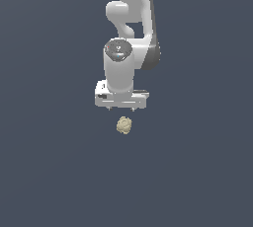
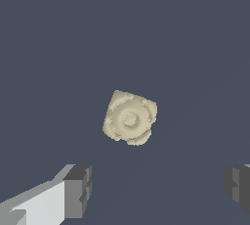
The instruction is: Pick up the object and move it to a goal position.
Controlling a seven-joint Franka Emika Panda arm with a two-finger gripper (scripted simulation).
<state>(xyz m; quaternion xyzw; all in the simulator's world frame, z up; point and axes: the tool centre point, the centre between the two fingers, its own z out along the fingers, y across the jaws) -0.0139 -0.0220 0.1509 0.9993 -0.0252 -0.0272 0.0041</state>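
Note:
The object (image 1: 124, 125) is a small pale beige-yellow knobbly lump on the dark grey floor, just in front of the arm in the exterior view. In the wrist view the object (image 2: 130, 118) shows a ringed, bumpy face near the picture's middle. My white gripper (image 1: 121, 108) hangs above and slightly behind it, not touching it. In the wrist view the gripper (image 2: 158, 190) is open and empty, its two dark fingertips (image 2: 78, 190) set far apart, wider than the object.
The flat dark grey floor (image 1: 49, 171) stretches all around. The white arm (image 1: 128, 18) rises behind the gripper. No goal marker shows.

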